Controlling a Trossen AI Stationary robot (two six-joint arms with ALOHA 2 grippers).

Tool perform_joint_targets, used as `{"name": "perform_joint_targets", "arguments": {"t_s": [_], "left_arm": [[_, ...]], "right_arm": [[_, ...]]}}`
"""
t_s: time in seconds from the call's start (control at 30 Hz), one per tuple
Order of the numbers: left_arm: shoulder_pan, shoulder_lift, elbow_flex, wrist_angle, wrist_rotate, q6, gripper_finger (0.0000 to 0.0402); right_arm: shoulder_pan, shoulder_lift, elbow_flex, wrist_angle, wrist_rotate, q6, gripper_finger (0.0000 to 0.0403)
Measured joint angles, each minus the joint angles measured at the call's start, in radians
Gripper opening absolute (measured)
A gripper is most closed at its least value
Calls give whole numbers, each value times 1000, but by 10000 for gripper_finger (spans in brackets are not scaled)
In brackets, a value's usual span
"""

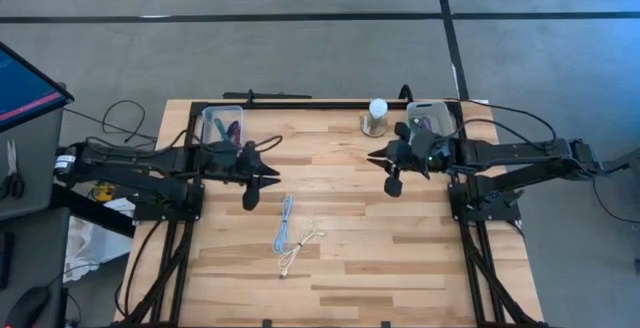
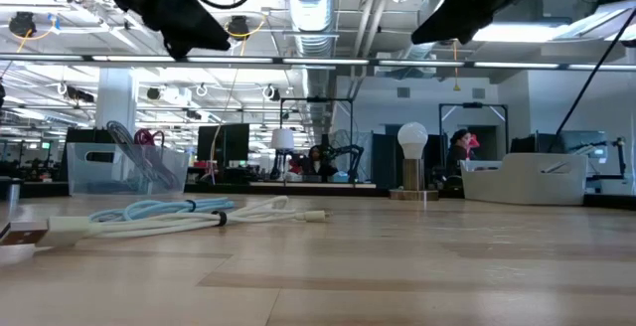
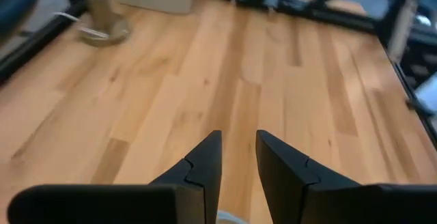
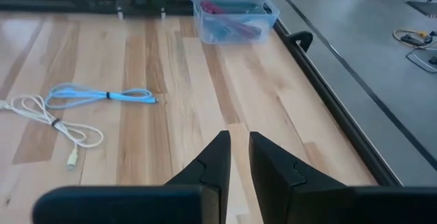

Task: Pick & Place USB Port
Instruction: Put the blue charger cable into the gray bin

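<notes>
Two bundled cables lay loose on the table [image 1: 400, 258] near its middle, between the two arms: a blue cable [image 1: 286, 220] and a white cable [image 1: 300, 246] just beside it, touching or nearly so. Neither had been put into a bin, so the pick was judged not yet begun.

A clear bin [image 1: 222, 124] holding cables stood at the far edge by the left arm; a second bin [image 1: 430, 118] stood at the far edge by the right arm, probably there to supply or receive cables. A small lamp [image 1: 376, 116] stood beside the second bin.

The left gripper [image 1: 254, 180] was held above the table, fingers parted by a narrow gap, nothing between them.

The right gripper [image 1: 391, 171] was likewise raised clear of the wood, well apart from the cables, its fingers a slit apart and empty.
</notes>
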Motion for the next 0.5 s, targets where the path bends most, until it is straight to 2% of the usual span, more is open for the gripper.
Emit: {"name": "perform_joint_targets", "arguments": {"t_s": [0.07, 0.13, 0.27, 0.4, 0.5], "left_arm": [[-11, 0, 17, 2, -24, -21, 90], [-20, -6, 30, 5, -6, -5, 90], [-19, -24, 34, 34, 61, 82, 90], [-19, -23, 34, 124, 69, 150, 90], [-19, -13, 34, 208, 56, 68, 90]], "right_arm": [[0, 6, 1, 6, 0, 1, 47], [-1, 17, 0, 0, 0, 1, 47], [-2, 36, 0, 4, 0, 1, 47], [1, 55, 0, 5, 0, 16, 47], [0, 62, 0, 0, 1, 36, 47]]}}
